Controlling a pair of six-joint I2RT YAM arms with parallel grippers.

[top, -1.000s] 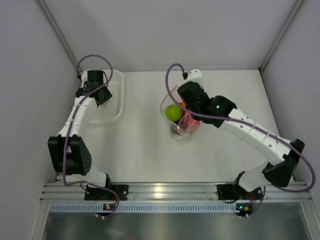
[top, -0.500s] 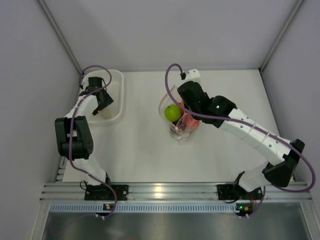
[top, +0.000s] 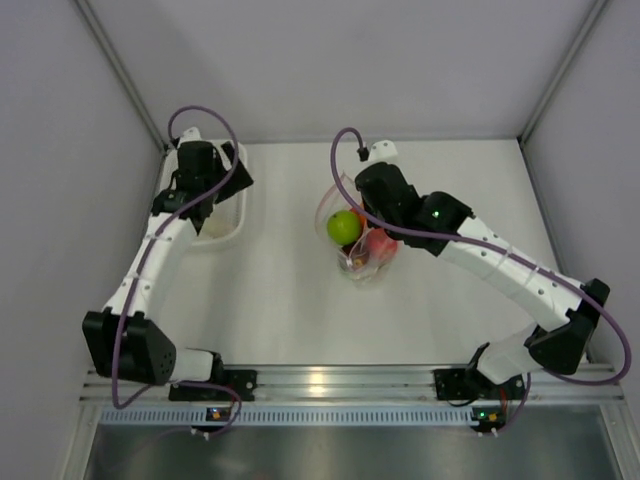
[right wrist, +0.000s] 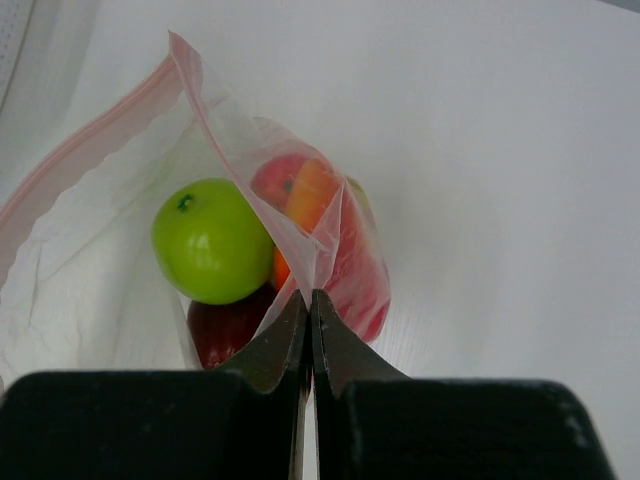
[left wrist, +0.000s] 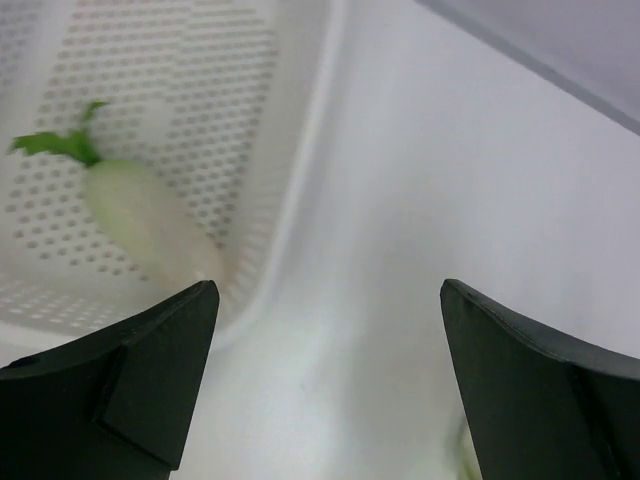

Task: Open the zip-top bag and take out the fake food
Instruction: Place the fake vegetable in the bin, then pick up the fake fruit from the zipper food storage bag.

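Note:
The zip-top bag [top: 345,255] stands open in mid-table, its pinkish zip strip [right wrist: 88,143] spread wide. Fake food lies inside it: a green apple [right wrist: 211,240], a dark purple piece [right wrist: 222,332], an orange-red piece [right wrist: 310,190] and a red piece [right wrist: 358,270]. My right gripper [right wrist: 309,296] is shut on the bag's upper wall and holds it up; it also shows in the top view [top: 372,212]. My left gripper [left wrist: 326,290] is open and empty above the basket's right rim. A white radish with green leaves [left wrist: 148,218] lies in the basket.
The white perforated basket [top: 230,234] sits at the back left against the left wall. Grey walls close in the table on the left, back and right. The arm bases and an aluminium rail run along the near edge.
My left gripper has risen out of the basket and turned to the right, and its elbow has swung down and left. The right gripper and the bag have barely moved.

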